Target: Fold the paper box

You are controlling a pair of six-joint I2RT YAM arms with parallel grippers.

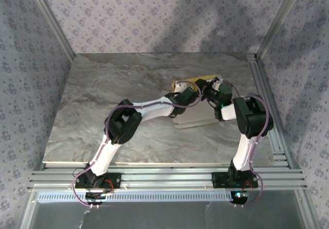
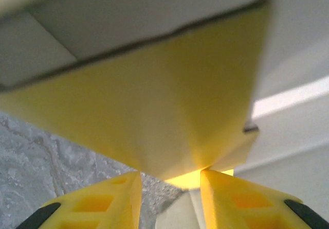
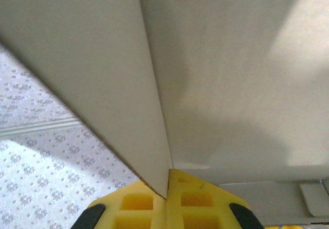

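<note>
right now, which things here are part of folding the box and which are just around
Part of the job: paper box; right gripper, pinching its cream panel; left gripper, at its yellow flap.
Just around: marble table; patterned walls; aluminium rails.

You are looking at no readable text, label, brand, number or sign anywhere. The paper box (image 2: 154,110) is showing you plain yellow and cream card without print, the wallpaper (image 1: 154,13) is carrying a small floral pattern rather than writing, and the tabletop (image 1: 113,100) is showing marble veining.
</note>
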